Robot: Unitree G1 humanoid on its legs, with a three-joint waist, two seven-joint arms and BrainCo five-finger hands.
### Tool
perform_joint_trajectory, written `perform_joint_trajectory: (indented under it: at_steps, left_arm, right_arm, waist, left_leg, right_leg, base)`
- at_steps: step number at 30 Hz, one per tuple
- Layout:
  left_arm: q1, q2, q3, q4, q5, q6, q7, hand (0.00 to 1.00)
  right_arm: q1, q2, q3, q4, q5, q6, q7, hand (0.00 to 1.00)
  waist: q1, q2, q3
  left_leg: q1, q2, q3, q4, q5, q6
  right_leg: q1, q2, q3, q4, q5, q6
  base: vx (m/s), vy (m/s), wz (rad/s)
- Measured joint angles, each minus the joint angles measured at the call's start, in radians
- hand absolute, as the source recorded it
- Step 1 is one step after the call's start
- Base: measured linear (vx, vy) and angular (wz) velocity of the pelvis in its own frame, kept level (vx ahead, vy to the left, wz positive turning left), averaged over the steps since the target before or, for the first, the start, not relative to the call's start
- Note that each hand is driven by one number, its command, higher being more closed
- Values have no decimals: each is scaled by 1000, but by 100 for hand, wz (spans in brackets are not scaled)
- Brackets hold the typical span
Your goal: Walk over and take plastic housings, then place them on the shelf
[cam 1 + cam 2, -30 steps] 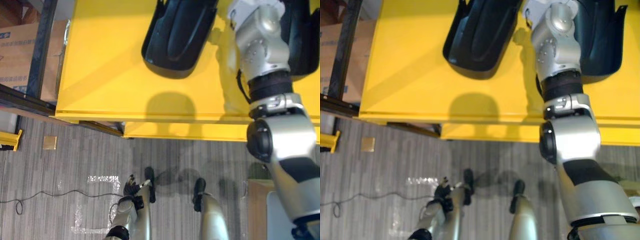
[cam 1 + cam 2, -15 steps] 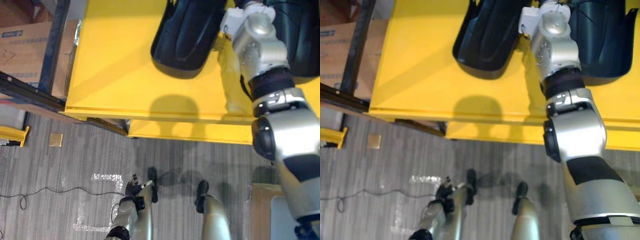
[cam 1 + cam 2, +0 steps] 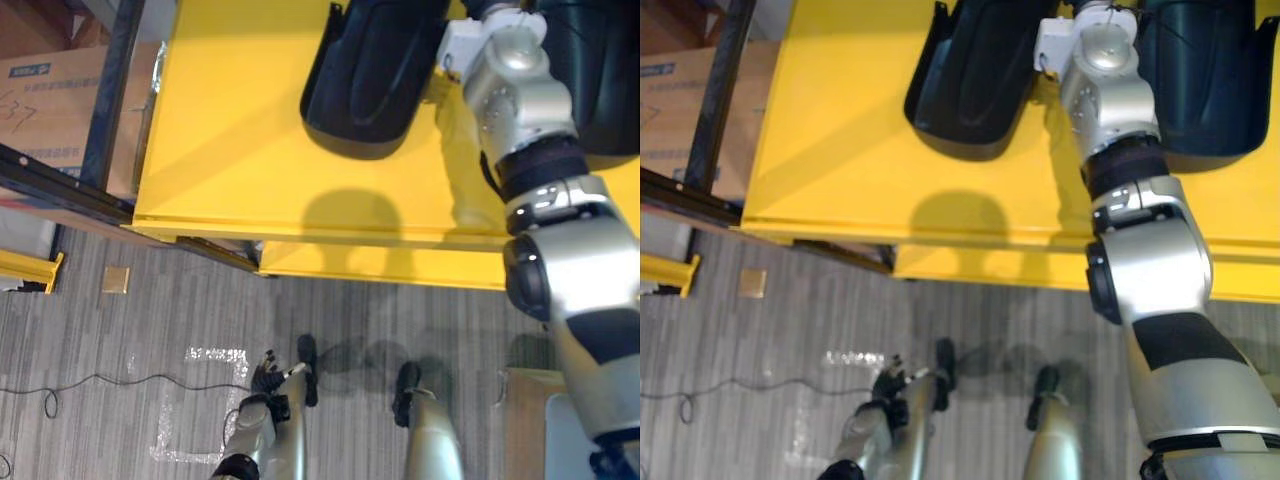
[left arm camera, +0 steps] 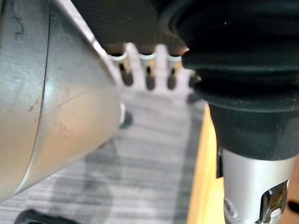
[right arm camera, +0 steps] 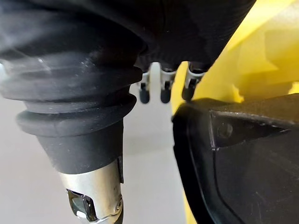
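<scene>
Not much has moved since a second ago, it's mostly the camera drifting a bit. Right arm still reaches across the yellow counter [image 3: 230,130], between the left housing [image 3: 370,70] and the right housing [image 3: 1205,80], both black plastic, both lying on the counter. Right hand [image 5: 165,88] has its fingers straight and relaxed, holding nothing. A housing's rim sits just beside the fingertips, can't tell if they're touching tbh. Left hand [image 3: 264,378] hangs low over the grey floor [image 3: 120,320], fingers loose, empty.
</scene>
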Motion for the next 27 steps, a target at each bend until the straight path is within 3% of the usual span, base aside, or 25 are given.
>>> perform_joint_trajectory:
  at_steps: [21,27]
  left_arm:
    - [17,0,1,-9,0,-5,5,0]
    - [19,0,4,-9,0,-10,7,0]
  right_arm:
    - [0,-1,-33,-33,22,-4,-3,0]
    - [0,-8,-33,-53,42,-29,-1,0]
  waist:
    - [2,0,0]
    - [3,0,0]
  left_leg:
    - [1,-16,-10,-26,19,2]
    - [1,-20,-15,-24,19,2]
  right_leg:
    - [-4,-9,-4,3,0,0]
    - [-4,-15,-5,16,-14,3]
  base:
    - [5,-3,2]
    - [11,-8,3]
